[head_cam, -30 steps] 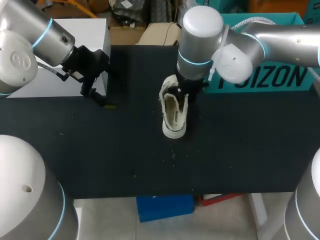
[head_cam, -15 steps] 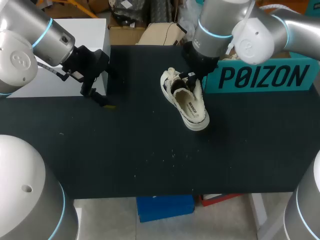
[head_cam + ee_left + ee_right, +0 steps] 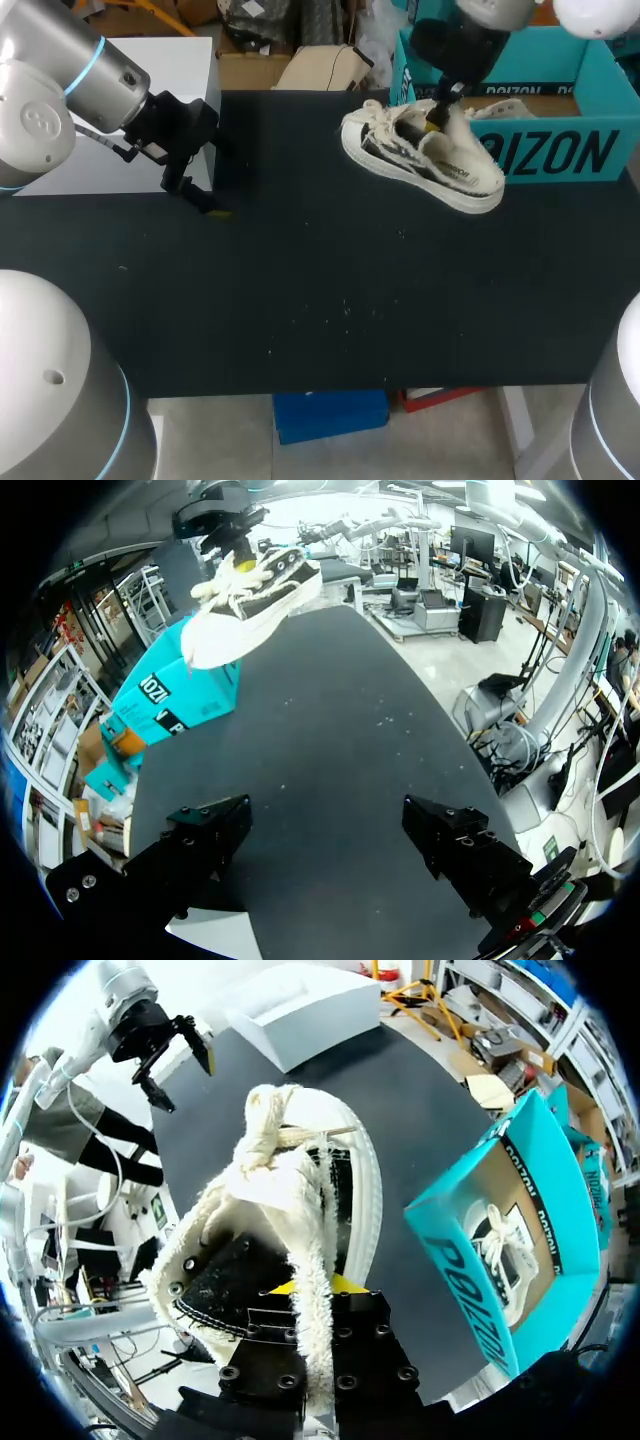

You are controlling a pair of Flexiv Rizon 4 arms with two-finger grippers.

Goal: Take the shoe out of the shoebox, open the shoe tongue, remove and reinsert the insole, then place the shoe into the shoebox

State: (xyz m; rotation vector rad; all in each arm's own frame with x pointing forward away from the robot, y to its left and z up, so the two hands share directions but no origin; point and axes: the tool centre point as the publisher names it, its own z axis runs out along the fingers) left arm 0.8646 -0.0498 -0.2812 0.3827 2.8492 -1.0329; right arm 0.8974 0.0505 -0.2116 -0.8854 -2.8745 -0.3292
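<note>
1. Since the earlier frames the shoe (image 3: 425, 160) has travelled from mid-table to the upper right and swung sideways. The left arm has not moved.
2. Left gripper (image 3: 200, 198), upper left beside the white box (image 3: 180, 60): fingers spread wide and empty, parked away from the carry.
3. Right gripper (image 3: 437, 115), upper right: clamped on the shoe's collar, holding it aloft before the shoebox (image 3: 560, 150), presumably for placement.
4. Hidden: one fingertip lies behind the fleecy lining, the insole's seating cannot be judged, and the frame edge cuts off the shoebox.

The right fingers (image 3: 345, 1285) clamp the collar of the cream shoe (image 3: 300, 1180), the teal shoebox (image 3: 470, 1270) nearby.
</note>
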